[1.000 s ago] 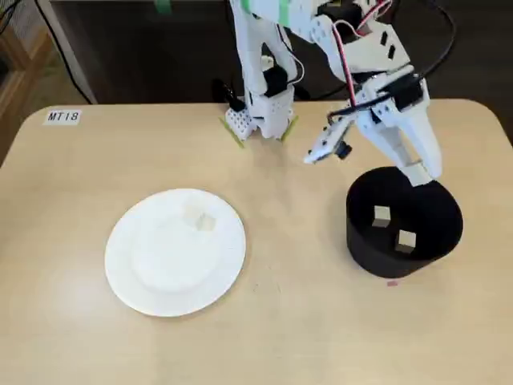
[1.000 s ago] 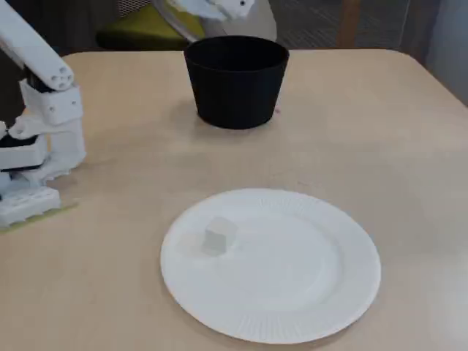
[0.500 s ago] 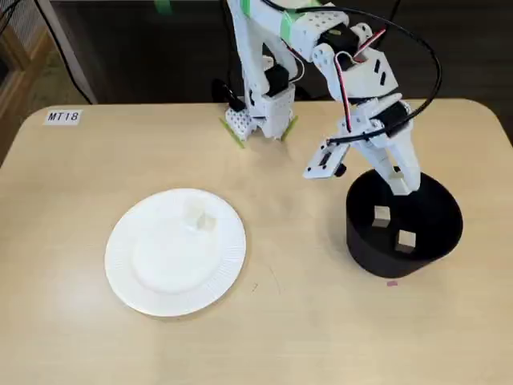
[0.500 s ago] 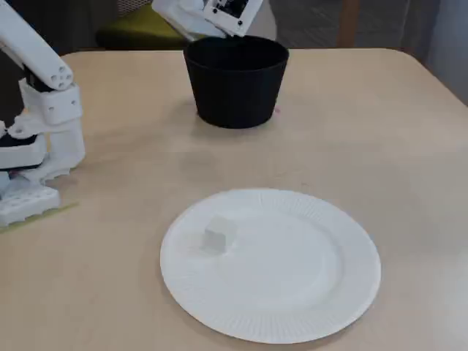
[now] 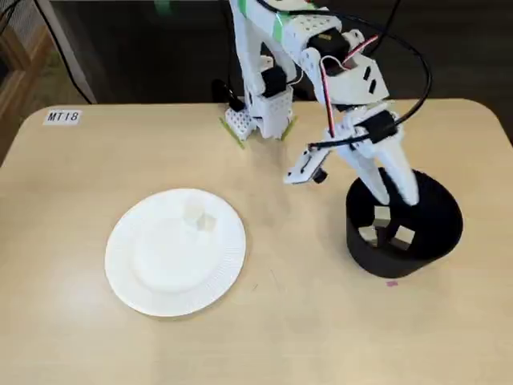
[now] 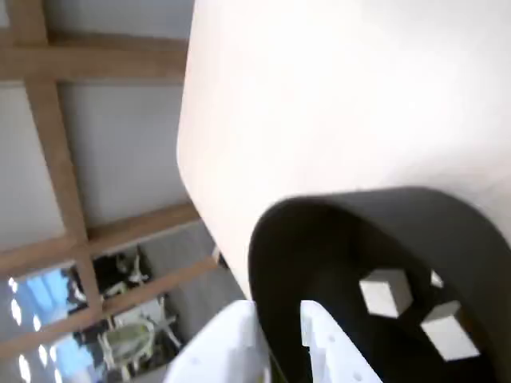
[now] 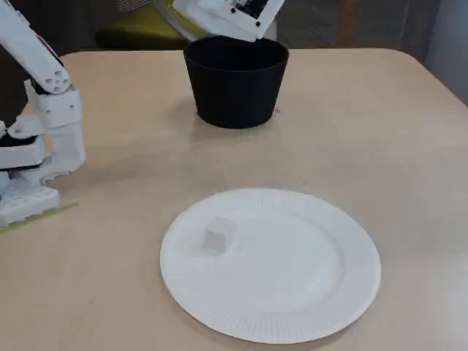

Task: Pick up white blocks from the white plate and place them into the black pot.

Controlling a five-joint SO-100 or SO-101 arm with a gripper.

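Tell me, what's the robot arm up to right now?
Gripper low over the black pot, nothing visible in its grasp. Three white blocks show in the pot. One block left on the white plate. Nothing in the way.

The gripper (image 5: 393, 200) hangs over the black pot (image 5: 437, 241), whose rim rings the jaws; beyond that wall, bare table (image 5: 304, 321) reaches to the white plate (image 5: 152, 281).

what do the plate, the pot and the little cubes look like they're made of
The white plate: probably paper, matte, with a finely ribbed pressed rim. The black pot: matte black with smooth straight walls and no shine, perhaps plastic or coated metal; the look leaves it open. The white blocks, one on the plate and others in the pot: cream, dull, sharp-edged, possibly wood or foam.
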